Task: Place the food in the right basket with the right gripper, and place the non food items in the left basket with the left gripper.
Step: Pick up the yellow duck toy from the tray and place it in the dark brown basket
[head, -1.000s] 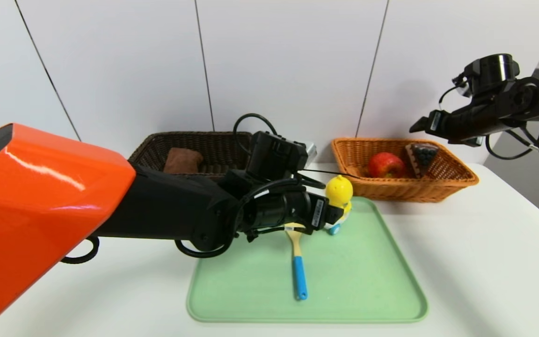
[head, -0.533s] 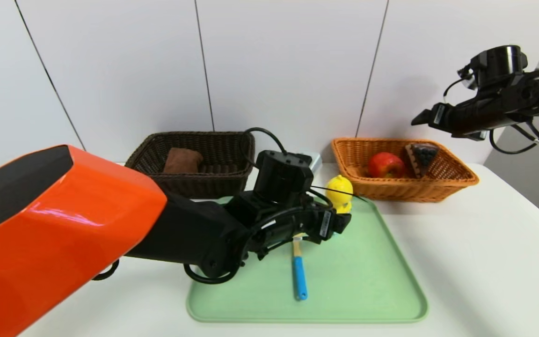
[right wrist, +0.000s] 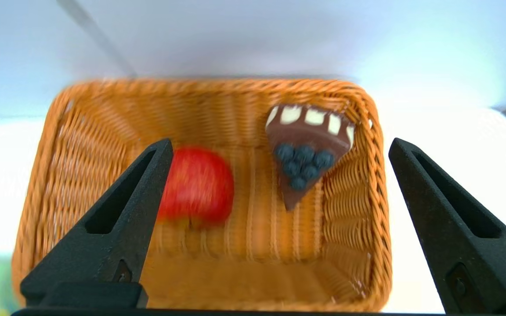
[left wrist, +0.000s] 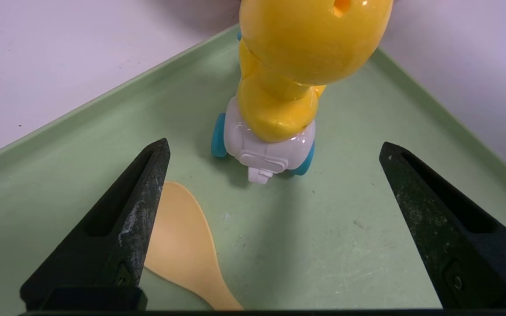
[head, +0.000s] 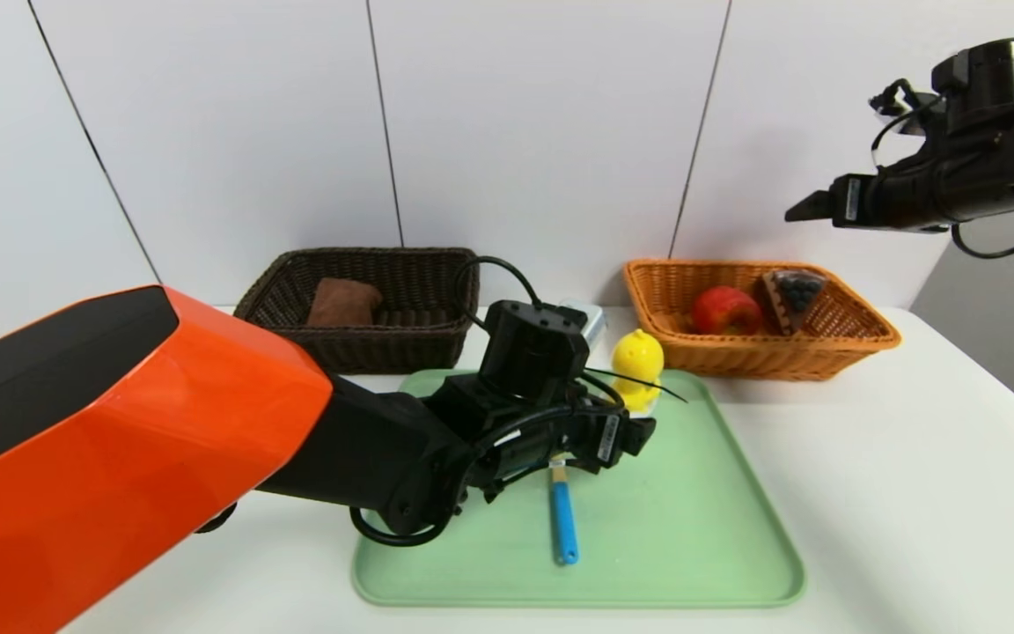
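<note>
Yellow toy (head: 637, 370) stands upright at the far edge of the green tray (head: 692, 546), a spatula (head: 562, 511) lying beside it. Left gripper (left wrist: 275, 153) hangs just short of the toy, jaws spread wide and empty. Right gripper (head: 811, 208) hovers above the orange basket (head: 859, 339), released, over the apple (right wrist: 198, 186) and cake slice (right wrist: 305, 151).

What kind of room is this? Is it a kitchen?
Probably not a kitchen; more likely a robot test room. A bare white table stands against plain wall panels, with a green tray and two baskets, brown and orange, laid out for sorting a toy and pretend food.
</note>
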Motion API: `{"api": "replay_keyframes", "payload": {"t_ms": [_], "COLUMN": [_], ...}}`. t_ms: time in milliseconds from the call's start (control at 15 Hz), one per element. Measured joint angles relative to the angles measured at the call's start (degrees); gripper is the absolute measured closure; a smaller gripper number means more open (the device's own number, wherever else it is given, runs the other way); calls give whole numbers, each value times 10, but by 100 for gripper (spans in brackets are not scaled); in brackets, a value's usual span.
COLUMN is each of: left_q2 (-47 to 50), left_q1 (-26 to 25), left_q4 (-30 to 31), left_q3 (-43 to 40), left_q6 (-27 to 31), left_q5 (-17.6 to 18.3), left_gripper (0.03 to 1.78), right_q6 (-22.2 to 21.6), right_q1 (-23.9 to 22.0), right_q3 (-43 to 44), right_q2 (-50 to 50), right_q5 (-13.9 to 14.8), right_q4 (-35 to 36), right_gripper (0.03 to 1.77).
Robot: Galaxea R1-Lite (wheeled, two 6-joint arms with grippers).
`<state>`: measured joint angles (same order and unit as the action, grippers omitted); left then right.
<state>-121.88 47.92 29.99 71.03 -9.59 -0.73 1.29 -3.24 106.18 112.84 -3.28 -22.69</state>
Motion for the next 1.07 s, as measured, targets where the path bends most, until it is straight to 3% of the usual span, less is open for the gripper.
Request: {"api": "replay_keyframes", "payload": {"t_ms": [267, 800, 1067], "left_q2": [-4, -24, -33], "left_q1": [-1, -1, -1], "left_q4": [1, 67, 71], "left_q3": [1, -1, -1], "left_q6": [13, 40, 36], "left_q5": [-1, -11, -9], "left_gripper": [12, 12, 12], "right_q6": [38, 34, 32], "right_q1": [19, 31, 31], "right_q3": [-90, -247, -307], "right_q2": [-69, -188, -232], "right_q5": [-14, -15, -13], "right_q4": [6, 31, 36], "right_gripper": [11, 10, 10]}}
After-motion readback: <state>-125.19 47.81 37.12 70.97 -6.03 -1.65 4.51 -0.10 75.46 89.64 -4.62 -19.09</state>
